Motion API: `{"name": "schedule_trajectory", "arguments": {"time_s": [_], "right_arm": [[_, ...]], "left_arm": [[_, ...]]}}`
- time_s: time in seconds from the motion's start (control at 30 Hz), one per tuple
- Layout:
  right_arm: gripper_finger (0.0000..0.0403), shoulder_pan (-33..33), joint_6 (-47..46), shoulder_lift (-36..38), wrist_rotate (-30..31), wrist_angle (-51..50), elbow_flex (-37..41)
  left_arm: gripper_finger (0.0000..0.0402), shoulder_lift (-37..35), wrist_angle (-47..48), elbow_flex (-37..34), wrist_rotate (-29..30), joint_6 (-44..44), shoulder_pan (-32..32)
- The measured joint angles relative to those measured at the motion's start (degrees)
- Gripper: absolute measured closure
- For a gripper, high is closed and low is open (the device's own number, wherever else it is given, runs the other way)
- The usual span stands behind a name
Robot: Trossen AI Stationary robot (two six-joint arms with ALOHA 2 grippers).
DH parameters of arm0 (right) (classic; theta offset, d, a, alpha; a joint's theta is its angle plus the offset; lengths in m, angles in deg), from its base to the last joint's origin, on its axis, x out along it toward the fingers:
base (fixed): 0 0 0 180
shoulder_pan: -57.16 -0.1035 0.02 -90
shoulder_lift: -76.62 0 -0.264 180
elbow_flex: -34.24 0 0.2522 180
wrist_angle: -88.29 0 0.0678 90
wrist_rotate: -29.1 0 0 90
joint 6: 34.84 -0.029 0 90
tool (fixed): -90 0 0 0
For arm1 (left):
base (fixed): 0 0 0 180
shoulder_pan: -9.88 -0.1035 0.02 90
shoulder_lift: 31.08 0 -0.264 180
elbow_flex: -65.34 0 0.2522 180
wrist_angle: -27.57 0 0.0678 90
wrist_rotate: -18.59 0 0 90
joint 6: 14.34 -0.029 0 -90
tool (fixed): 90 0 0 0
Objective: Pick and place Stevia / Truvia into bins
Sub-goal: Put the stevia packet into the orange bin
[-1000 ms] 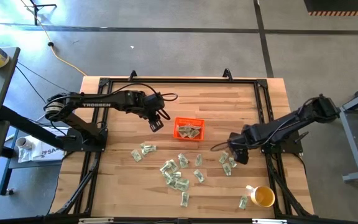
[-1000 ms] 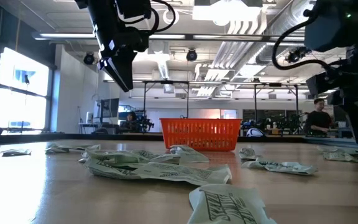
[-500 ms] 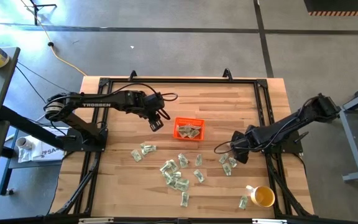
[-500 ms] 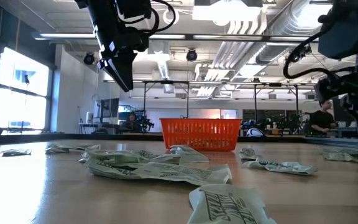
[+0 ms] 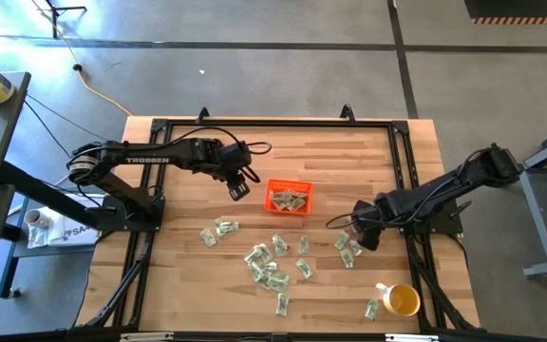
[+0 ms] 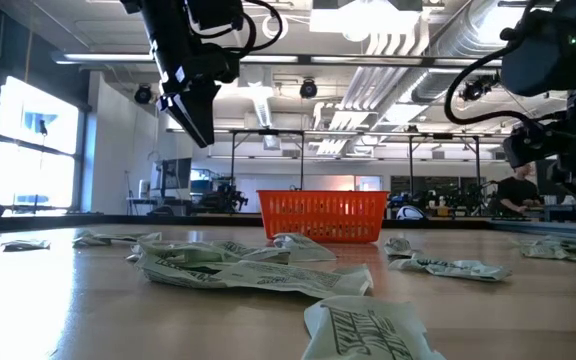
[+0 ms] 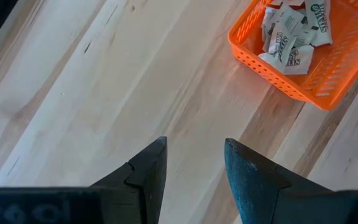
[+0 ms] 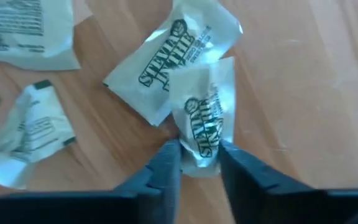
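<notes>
A Stevia packet (image 8: 205, 121) sits pinched in the right tool (image 8: 197, 163).

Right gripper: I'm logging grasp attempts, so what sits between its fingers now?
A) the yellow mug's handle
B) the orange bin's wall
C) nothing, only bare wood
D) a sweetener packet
D: in the right wrist view the right gripper pinches the end of a Stevia packet lying on the table.

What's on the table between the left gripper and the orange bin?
Nothing: in the left wrist view, only bare wood lies between the left gripper and the orange bin.
</notes>
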Motion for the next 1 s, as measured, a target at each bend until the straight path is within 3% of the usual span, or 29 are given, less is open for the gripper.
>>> {"name": "schedule_trajectory", "arguments": {"time_s": [0.17, 0.3, 0.5, 0.63, 0.8, 1.0], "right_arm": [[0.0391, 2.3, 0.2, 0.2, -2.4, 1.2, -0.1], [0.0385, 3.5, 0.0, 1.0, -3.7, -1.1, -3.0], [0.0396, 7.5, -0.4, 5.0, 1.9, -2.6, -11.8], [0.0399, 13.3, 2.9, 5.1, 2.2, 4.2, -16.9], [0.0400, 20.3, 9.5, -1.2, -1.8, 12.7, -22.1], [0.0392, 24.4, 17.0, -15.5, -7.6, 16.6, -31.7]], "left_arm": [[0.0208, 0.0, 0.1, 0.0, 0.0, 1.3, 0.0], [0.0208, 0.0, 0.1, 0.0, -0.5, 2.4, 0.0], [0.0208, 0.0, 0.2, 0.0, -2.3, 3.0, 0.1], [0.0208, 0.0, 1.1, 0.0, -3.8, 3.0, 0.1], [0.0208, 0.0, 1.7, 0.0, -5.5, 3.0, 0.2], [0.0208, -0.7, 3.1, 0.0, -5.6, 2.9, 2.9]]}}
